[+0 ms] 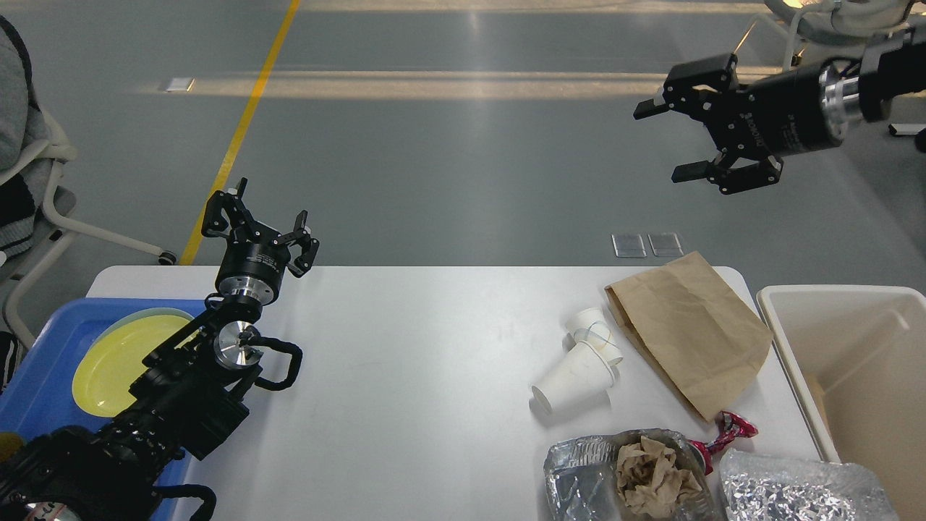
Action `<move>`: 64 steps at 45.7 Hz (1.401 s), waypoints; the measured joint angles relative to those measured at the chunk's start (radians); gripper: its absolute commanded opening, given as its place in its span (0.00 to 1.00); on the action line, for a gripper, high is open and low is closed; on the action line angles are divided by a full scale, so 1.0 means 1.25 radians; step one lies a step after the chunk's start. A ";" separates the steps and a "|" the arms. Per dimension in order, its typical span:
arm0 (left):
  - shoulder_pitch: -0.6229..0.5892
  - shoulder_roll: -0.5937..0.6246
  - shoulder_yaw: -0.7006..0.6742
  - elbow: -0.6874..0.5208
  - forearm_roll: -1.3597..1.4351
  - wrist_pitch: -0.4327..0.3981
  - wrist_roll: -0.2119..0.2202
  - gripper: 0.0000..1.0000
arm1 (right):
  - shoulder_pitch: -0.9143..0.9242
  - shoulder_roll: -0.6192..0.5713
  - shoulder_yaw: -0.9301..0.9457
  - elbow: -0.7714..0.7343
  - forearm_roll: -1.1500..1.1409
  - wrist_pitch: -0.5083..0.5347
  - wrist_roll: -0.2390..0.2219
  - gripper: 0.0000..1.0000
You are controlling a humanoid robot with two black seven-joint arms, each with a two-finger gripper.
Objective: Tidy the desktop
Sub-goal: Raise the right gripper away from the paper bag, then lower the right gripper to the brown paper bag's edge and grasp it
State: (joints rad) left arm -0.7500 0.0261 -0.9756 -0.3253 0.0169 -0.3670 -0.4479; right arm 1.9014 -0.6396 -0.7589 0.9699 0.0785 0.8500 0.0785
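On desktop: cups, paper bag, foil; both hands spread, empty.

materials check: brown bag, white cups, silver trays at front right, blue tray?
Brown bag: kraft paper by the look, matte, creased. White cups: likely paper, matte, rolled rims. Silver trays: aluminium foil, shiny and crinkled. Blue tray: probably plastic, smooth, moulded rim with a slight sheen.
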 measured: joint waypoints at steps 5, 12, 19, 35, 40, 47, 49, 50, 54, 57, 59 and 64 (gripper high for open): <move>0.000 0.000 0.000 0.000 0.000 0.000 0.000 1.00 | 0.115 -0.006 -0.033 0.049 -0.086 0.071 -0.003 1.00; 0.000 0.000 0.000 0.000 0.000 0.000 0.000 1.00 | 0.283 -0.013 -0.081 0.128 -0.170 0.087 -0.004 1.00; 0.000 0.000 0.000 0.000 0.000 0.000 0.000 1.00 | 0.432 -0.011 -0.117 0.166 -0.183 0.088 -0.004 1.00; 0.000 0.000 0.000 0.000 0.000 0.000 0.000 1.00 | 0.584 -0.008 -0.119 0.199 -0.182 0.088 0.000 1.00; 0.000 0.000 0.000 0.000 0.000 0.000 0.000 1.00 | 0.561 -0.003 -0.120 0.199 -0.182 0.088 0.001 1.00; 0.000 0.000 0.000 0.000 0.000 0.000 0.000 1.00 | 0.454 -0.002 -0.124 0.190 -0.194 0.088 0.001 1.00; 0.000 0.000 0.000 0.000 0.000 0.000 0.000 1.00 | 0.412 -0.002 -0.124 0.182 -0.207 0.088 0.000 1.00; 0.000 0.000 0.000 0.000 0.000 0.000 0.000 1.00 | 0.391 -0.002 -0.124 0.177 -0.215 0.088 0.000 1.00; 0.000 0.000 0.000 0.000 0.000 0.000 0.000 1.00 | 0.291 0.001 -0.124 0.153 -0.254 0.088 0.000 1.00; 0.000 0.000 0.000 0.000 0.000 0.000 0.000 1.00 | 0.204 0.005 -0.124 0.129 -0.287 0.065 0.000 1.00; 0.000 0.000 0.000 0.000 0.000 0.000 0.000 1.00 | 0.142 0.012 -0.123 0.111 -0.311 0.017 0.000 1.00; 0.000 0.000 0.000 0.000 0.000 0.000 0.000 1.00 | -0.015 0.031 -0.123 0.057 -0.367 -0.138 0.002 1.00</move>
State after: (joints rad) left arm -0.7500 0.0261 -0.9756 -0.3252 0.0169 -0.3669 -0.4479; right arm 1.8829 -0.6010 -0.9130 1.0410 -0.3802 0.6778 0.0815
